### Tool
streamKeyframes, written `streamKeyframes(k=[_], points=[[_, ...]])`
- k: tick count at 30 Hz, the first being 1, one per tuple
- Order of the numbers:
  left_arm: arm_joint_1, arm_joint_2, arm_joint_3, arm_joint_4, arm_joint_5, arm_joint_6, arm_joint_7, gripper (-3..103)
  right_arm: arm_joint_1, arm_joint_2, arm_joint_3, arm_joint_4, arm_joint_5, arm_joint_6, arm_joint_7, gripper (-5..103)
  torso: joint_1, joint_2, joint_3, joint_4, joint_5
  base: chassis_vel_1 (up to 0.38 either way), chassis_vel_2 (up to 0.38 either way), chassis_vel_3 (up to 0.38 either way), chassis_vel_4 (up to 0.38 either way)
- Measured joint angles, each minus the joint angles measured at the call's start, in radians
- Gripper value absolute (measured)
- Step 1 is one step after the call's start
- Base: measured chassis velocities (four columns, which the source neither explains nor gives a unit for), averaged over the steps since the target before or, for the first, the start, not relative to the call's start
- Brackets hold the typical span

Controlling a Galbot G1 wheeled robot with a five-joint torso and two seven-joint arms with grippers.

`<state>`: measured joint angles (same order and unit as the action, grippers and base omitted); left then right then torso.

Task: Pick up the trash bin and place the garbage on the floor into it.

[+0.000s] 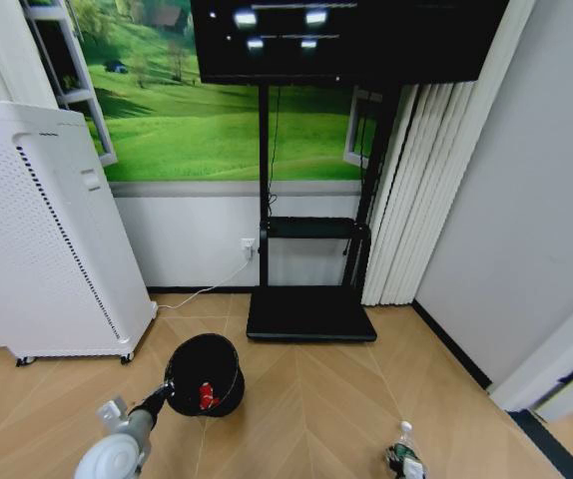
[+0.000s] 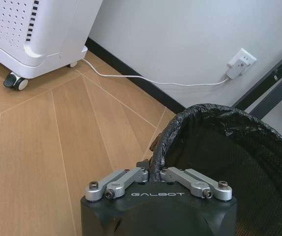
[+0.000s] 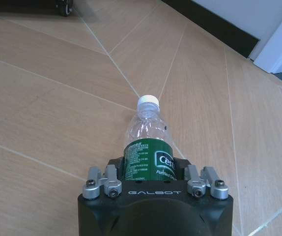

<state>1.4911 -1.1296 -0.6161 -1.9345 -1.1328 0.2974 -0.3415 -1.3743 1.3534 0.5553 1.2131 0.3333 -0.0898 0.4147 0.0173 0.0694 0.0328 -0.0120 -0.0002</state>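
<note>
My left gripper (image 2: pixel 151 173) is pinched on the rim of the black mesh trash bin (image 1: pixel 205 374), which sits just in front of the TV stand's base (image 1: pixel 310 314). A red wrapper (image 1: pixel 206 396) already lies inside. My right gripper (image 3: pixel 153 169) clasps the clear bottle (image 3: pixel 146 142), right of the bin; it isn't binned yet. Its green label starts "Cest"; both grippers read "GALBOT".

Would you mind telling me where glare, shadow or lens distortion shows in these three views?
Head view: ceiling lights glare on the dark screen, and wide-angle bending bows the walls. Left wrist view: the trash bin interior is dark. Right wrist view: the bottle is evenly lit, casting little shadow.
</note>
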Motion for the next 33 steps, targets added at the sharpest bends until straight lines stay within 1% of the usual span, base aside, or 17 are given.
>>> streamKeyframes(k=[5,6,8,9,12,13,14,15,17,18,21,22,23,24,26,32,33], points=[[-0.001,0.0,0.004,0.0,0.002,-0.001,0.0,4,0.001,-0.003,0.002,0.001,-0.001,0.01,-0.005,42,0.0,0.0,0.0,-0.0001,0.0001,0.0,0.0,0.0,0.0],[-0.001,0.0,0.006,0.001,0.003,-0.001,0.0,4,-0.003,-0.006,0.005,0.008,0.003,0.015,-0.011,37,0.0,0.0,0.0,-0.0001,0.0002,0.0,0.0,0.0,0.0],[-0.001,0.004,0.007,0.008,0.01,-0.001,0.001,4,-0.029,-0.016,0.01,0.071,0.027,0.028,-0.056,30,0.0,0.0,0.0,-0.0002,0.0007,0.0,0.0,0.0,0.0],[-0.001,0.004,0.007,0.008,0.01,-0.001,0.001,4,-0.029,-0.016,0.01,0.071,0.027,0.028,-0.056,30,0.0,0.0,0.0,-0.0002,0.0007,0.0,0.0,0.0,0.0],[0.003,0.016,0.007,0.02,0.015,0.002,0.016,4,-0.106,-0.052,0.02,0.244,0.057,0.072,-0.17,22,0.0,0.0,0.0,-0.0002,0.0003,0.0,0.0,0.0,0.0],[0.003,0.016,0.007,0.02,0.015,0.002,0.016,4,-0.106,-0.052,0.02,0.244,0.057,0.072,-0.17,22,0.0,0.0,0.0,-0.0002,0.0003,0.0,0.0,0.0,0.0],[0.003,0.024,0.007,0.029,0.024,0.005,0.027,4,-0.146,-0.069,0.023,0.347,0.084,0.091,-0.22,21,0.0,0.0,0.0,-0.0002,0.0003,0.0,0.0,0.0,0.0],[0.003,0.024,0.007,0.029,0.024,0.005,0.027,4,-0.146,-0.069,0.023,0.347,0.084,0.091,-0.22,21,0.0,0.0,0.0,-0.0002,0.0003,0.0,0.0,0.0,0.0],[-0.005,0.04,0.012,0.058,0.052,0.007,0.055,4,-0.233,-0.103,0.028,0.559,0.141,0.117,-0.316,21,0.0,0.0,0.0,0.0002,-0.0003,0.0,0.0,0.0,0.0],[-0.005,0.04,0.012,0.058,0.052,0.007,0.055,4,-0.233,-0.103,0.028,0.559,0.141,0.117,-0.316,21,0.0,0.0,0.0,0.0002,-0.0003,0.0,0.0,0.0,0.0],[-0.026,0.058,0.034,0.1,0.076,0.003,0.147,4,-0.323,-0.145,-0.006,0.76,0.126,0.134,-0.348,21,0.0,0.0,0.0,-0.0002,0.0001,0.0,0.0,0.0,0.0],[-0.026,0.058,0.034,0.1,0.076,0.003,0.147,4,-0.323,-0.145,-0.006,0.76,0.126,0.134,-0.348,21,0.0,0.0,0.0,-0.0002,0.0001,0.0,0.0,0.0,0.0],[-0.032,0.064,0.046,0.109,0.086,0.006,0.196,4,-0.352,-0.17,-0.03,0.826,0.111,0.136,-0.371,21,0.0,0.0,0.0,-0.0002,0.0001,0.0,0.0,0.0,0.0],[-0.032,0.064,0.046,0.109,0.086,0.006,0.196,4,-0.352,-0.17,-0.03,0.826,0.111,0.136,-0.371,21,0.0,0.0,0.0,-0.0002,0.0001,0.0,0.0,0.0,0.0],[-0.046,0.071,0.082,0.119,0.129,-0.002,0.284,4,-0.377,-0.213,-0.095,0.917,0.05,0.149,-0.392,21,0.0,0.0,0.0,-0.0001,-0.0002,0.0,0.0,0.0,0.0],[-0.055,0.074,0.124,0.1,0.139,-0.002,0.315,4,-0.396,-0.253,-0.215,0.991,-0.044,0.175,-0.395,21,0.0,0.0,0.0,-0.0002,0.0,0.0,0.0,0.0,0.0],[-0.055,0.078,0.136,0.1,0.144,-0.001,0.324,4,-0.406,-0.264,-0.256,1.003,-0.068,0.194,-0.426,21,0.0,0.0,0.0,-0.0002,0.0005,0.0,0.0,0.0,0.0]])
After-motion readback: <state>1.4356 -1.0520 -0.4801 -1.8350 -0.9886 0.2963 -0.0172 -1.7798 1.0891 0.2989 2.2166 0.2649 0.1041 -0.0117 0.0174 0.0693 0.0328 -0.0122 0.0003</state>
